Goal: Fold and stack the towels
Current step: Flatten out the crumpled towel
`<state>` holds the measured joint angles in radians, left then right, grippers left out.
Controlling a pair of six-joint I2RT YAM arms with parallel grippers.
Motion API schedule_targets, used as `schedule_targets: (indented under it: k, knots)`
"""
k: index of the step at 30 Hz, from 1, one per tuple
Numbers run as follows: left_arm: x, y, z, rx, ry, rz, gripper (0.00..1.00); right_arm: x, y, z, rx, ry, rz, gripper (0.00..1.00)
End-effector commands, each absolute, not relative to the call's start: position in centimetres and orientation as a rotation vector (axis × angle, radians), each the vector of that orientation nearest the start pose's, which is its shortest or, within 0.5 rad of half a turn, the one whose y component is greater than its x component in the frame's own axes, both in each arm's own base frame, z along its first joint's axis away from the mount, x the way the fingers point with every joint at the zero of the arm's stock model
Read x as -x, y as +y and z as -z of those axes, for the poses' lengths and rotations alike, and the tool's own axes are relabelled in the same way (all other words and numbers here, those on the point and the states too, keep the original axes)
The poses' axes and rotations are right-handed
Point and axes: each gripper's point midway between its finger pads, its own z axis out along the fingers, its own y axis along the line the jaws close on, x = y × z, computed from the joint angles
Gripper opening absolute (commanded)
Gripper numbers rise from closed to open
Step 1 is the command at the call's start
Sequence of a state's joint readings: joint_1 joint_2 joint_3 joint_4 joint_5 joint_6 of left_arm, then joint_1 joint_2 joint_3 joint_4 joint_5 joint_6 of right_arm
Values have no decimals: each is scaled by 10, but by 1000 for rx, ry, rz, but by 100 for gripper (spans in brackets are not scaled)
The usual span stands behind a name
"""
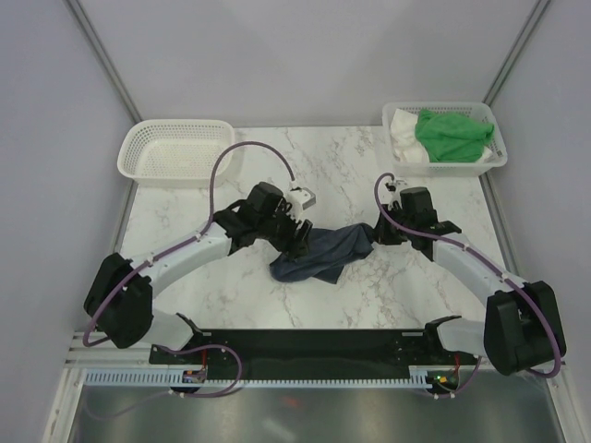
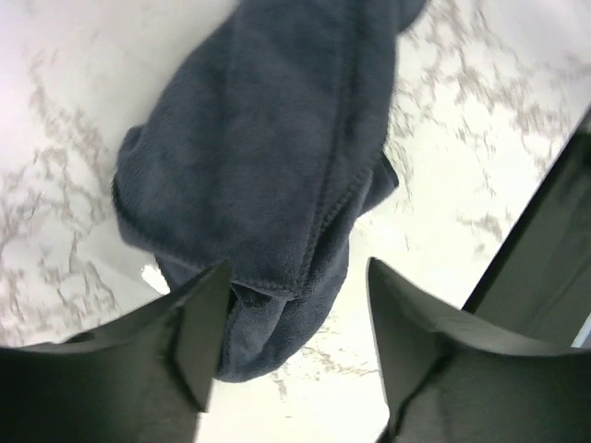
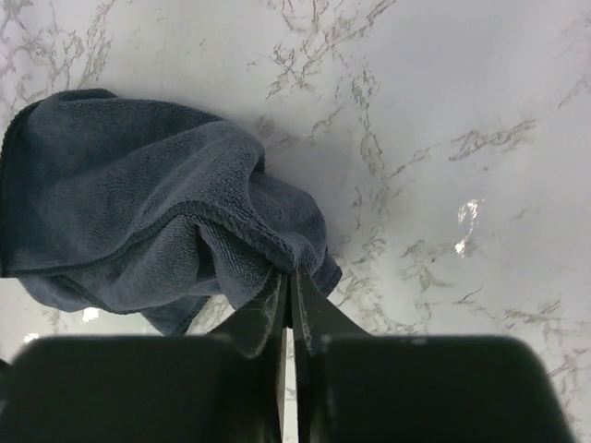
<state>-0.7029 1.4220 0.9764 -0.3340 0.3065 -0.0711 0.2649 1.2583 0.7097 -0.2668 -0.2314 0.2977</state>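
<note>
Bends both arms (image 1: 185, 251) low over desk (image 1: 342, 157). Holds left pincer (image 2: 295, 277) spread above dark blue towel (image 1: 319, 254); pinches its edge with right pincer (image 3: 288, 286).

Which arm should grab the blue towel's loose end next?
Left, I think. The left gripper is open right above the blue towel's edge, while the right gripper is pinched shut on the other end.

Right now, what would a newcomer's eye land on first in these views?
A crumpled navy towel lies at the centre of the marble table. The right tool is pinched shut on one edge of it, while the left tool hangs open over the other end. In the far-right mesh basket, a bright green towel sits heaped partly over a white towel.
</note>
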Motion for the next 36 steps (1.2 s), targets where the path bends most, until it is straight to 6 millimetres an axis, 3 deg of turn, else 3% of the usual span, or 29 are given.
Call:
schedule_targets:
  k: [1,4,8,14,25,36]
  knots:
    - [-232,-293,-127,-1323,1995,793,65,-303,138,-97,81,2345,-557,1]
    - [-236,-300,-133,-1422,1874,785,59,-302,140,-98,72,2345,-578,0]
    - [-242,-297,-122,-1577,1758,710,56,-298,140,-89,59,2382,-583,0]
    - [-227,-292,-102,-1721,1732,746,57,-298,140,-92,70,2372,-582,0]
    - [-219,-291,-95,-1779,1668,754,56,-300,141,-96,78,2369,-586,0]
    - [-233,-285,-85,-1760,1664,633,52,-300,140,-101,73,2357,-583,0]
